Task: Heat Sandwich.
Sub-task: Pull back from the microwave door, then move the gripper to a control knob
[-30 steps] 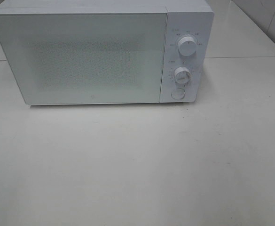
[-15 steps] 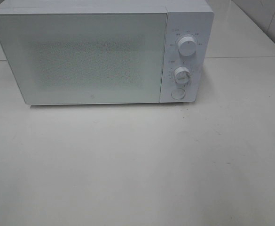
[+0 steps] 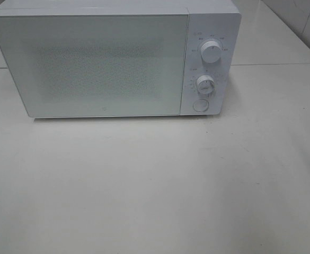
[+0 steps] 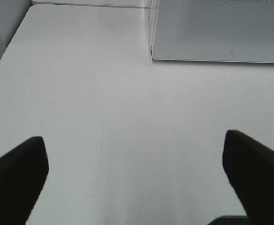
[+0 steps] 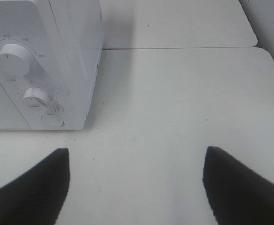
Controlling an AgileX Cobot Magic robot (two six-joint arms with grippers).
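1. Only the right arm has moved over the last second: the white microwave [image 3: 112,58] sits unchanged at 12 o'clock on the pale table [image 3: 155,185], and neither arm enters the high view.
2. Its door [image 3: 91,66] is shut. The control panel lies at 3 o'clock of the door, with the upper dial [image 3: 211,53] at 12 o'clock, the lower dial [image 3: 205,84] beneath it and the round button [image 3: 200,105] at 6 o'clock.
3. The left gripper [image 4: 134,183] hangs over bare table with its jaws spread wide and nothing between them; the door's lower corner lies ahead of it.
4. The right gripper [image 5: 137,187] is likewise spread wide and empty, facing the panel side of the microwave.
5. No sandwich shows in any view, and the frosted door hides whatever is inside, so its place cannot be told.
6. Judged from this, the task stands at its opening step, or between steps. The next move probably calls for an arm to reach the panel side, most likely the round button, to release the door.
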